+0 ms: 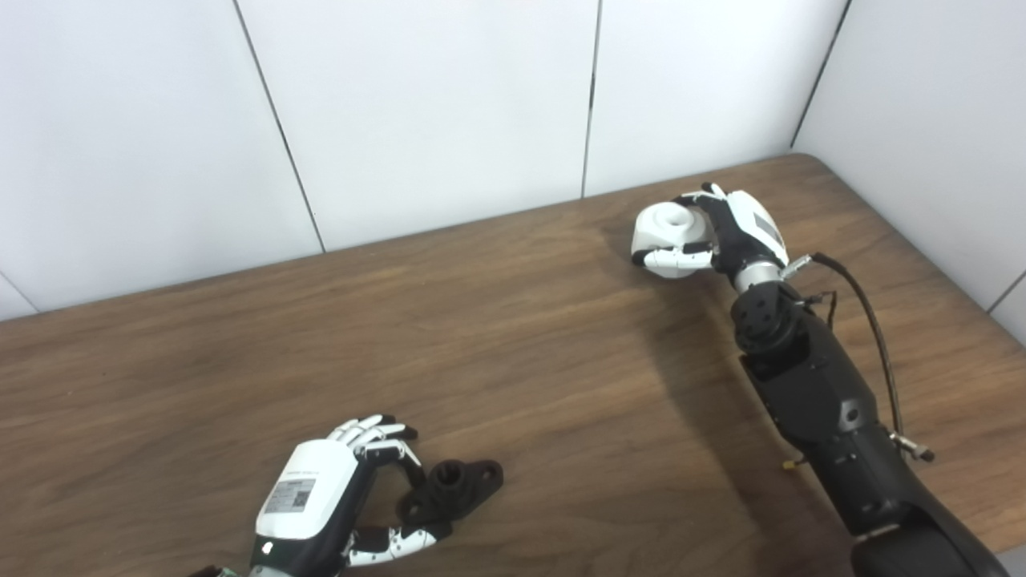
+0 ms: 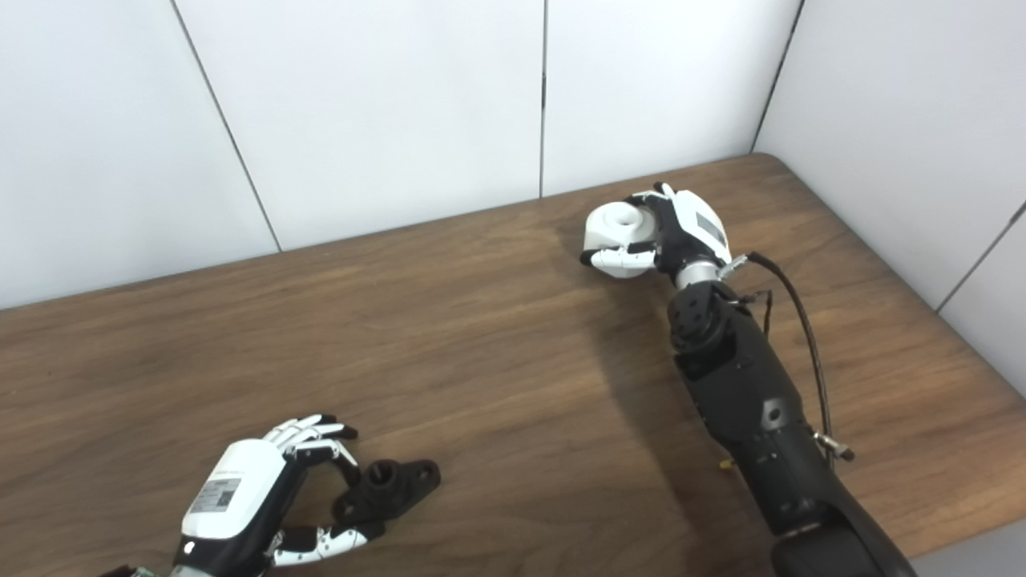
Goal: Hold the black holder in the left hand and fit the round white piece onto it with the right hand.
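Note:
The black holder (image 1: 457,485), a flanged part with a raised round hub, lies on the wooden table (image 1: 513,344) near the front edge. My left hand (image 1: 337,489) is at its left end, with a finger and the thumb (image 1: 401,542) pinched on the near flange while the other fingers stay spread. Far back on the right, the round white piece (image 1: 665,227) sits in my right hand (image 1: 725,228), which is shut on it, thumb under it and fingers over its top. Whether the piece touches the table I cannot tell.
White wall panels (image 1: 433,104) close off the back and right sides of the table. A black cable (image 1: 870,320) loops off the right forearm. Bare wood lies between the two hands.

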